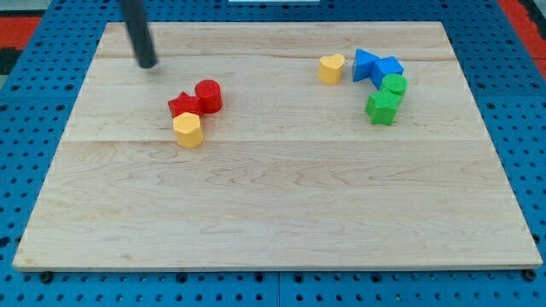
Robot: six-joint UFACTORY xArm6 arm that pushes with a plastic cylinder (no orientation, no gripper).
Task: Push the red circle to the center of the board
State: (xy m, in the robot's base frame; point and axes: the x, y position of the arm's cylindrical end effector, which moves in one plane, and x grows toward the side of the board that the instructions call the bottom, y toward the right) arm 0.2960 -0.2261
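Observation:
The red circle [209, 95] lies left of the board's middle, touching a red star [183, 106] at its lower left. A yellow hexagon [188, 130] sits just below the star. My tip [148, 64] is at the view's upper left, apart from the red circle, up and to the left of it.
A yellow heart [331, 67] lies at the upper right. Beside it stand a blue triangle [365, 64], a blue cube [387, 69], a green circle [394, 84] and a green star [381, 107]. The wooden board [281, 213] rests on a blue pegboard.

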